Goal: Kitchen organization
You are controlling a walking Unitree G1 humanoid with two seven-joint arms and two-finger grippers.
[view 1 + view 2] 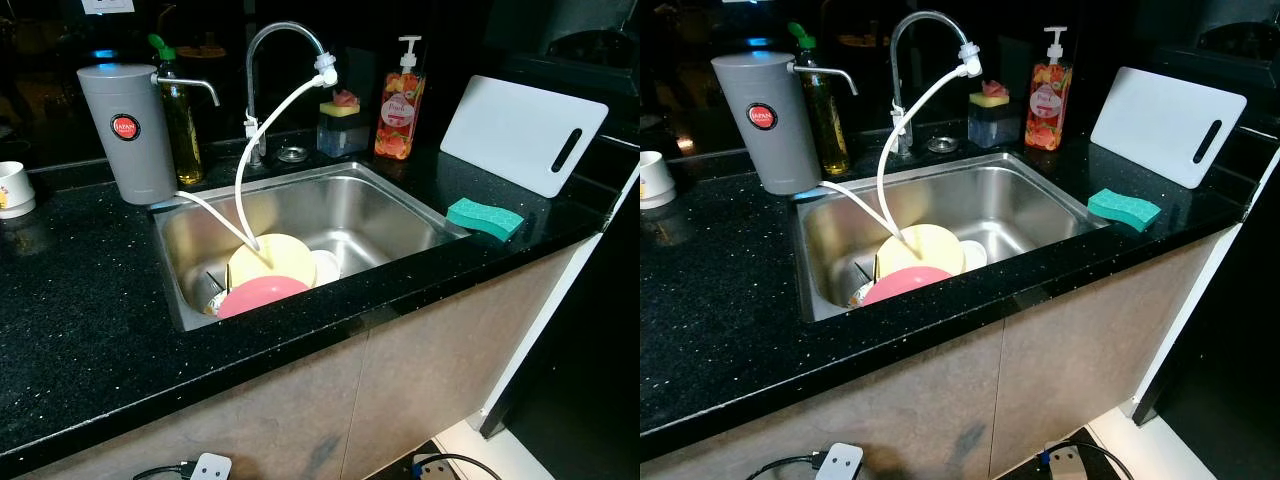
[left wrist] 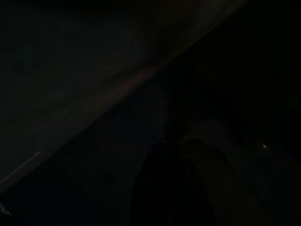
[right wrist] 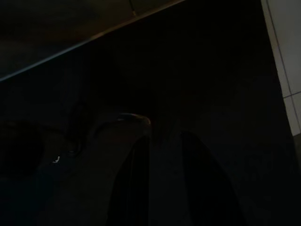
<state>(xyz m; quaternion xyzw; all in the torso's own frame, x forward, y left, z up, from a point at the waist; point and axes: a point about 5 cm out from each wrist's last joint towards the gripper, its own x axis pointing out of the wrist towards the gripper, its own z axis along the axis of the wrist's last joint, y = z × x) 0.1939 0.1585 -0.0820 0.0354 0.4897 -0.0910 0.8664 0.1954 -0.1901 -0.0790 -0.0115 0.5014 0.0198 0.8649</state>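
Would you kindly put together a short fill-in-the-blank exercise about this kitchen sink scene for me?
1. The yellow plate and the pink plate lie inside the ____.
2. The sponge on the black counter to the right of the sink is ____ in colour.
3. The white cutting board leans against the wall and has a dark slot-shaped ____ near one end.
4. A white hose runs from the faucet tip down onto the ____ plate.

Missing words: sink; green; handle; yellow
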